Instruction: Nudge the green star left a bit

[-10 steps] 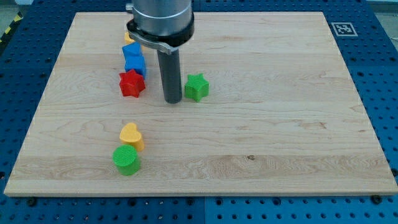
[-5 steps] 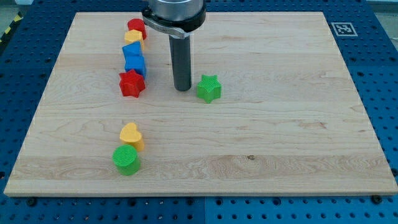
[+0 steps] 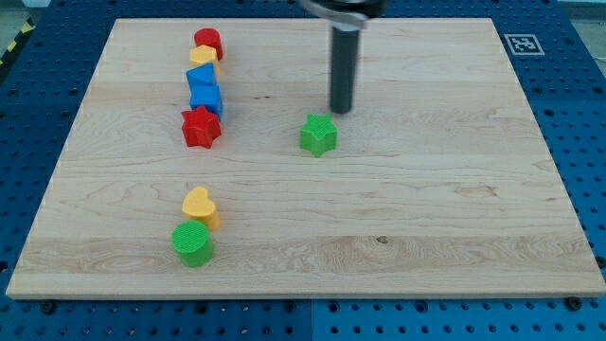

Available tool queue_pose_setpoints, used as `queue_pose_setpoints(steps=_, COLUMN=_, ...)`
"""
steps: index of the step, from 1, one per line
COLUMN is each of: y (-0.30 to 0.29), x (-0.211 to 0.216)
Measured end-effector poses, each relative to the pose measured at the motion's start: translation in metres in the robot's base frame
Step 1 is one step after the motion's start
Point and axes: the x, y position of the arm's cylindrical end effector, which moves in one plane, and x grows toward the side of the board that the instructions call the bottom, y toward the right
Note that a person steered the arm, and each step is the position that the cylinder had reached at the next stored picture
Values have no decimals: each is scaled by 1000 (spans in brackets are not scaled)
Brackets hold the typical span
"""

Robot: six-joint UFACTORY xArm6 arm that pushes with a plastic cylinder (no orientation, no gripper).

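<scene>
Resting on pale wooden board (image 3: 426,189), green star (image 3: 318,135), blue pegboard table (image 3: 587,114) around

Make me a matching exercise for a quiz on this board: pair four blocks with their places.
Things:
1. green star
2. red star
3. green cylinder
4. yellow heart

Places:
A. nearest the view's bottom edge
B. just below and left of my tip
C. foot of the column at the view's upper left
D. touching the green cylinder, just above it

Pairs: 1-B, 2-C, 3-A, 4-D
</scene>
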Motion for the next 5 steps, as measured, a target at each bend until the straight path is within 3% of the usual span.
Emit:
queue_pose_setpoints(steps=4, y=18, x=68)
queue_pose_setpoints(steps=5, y=-5, x=78)
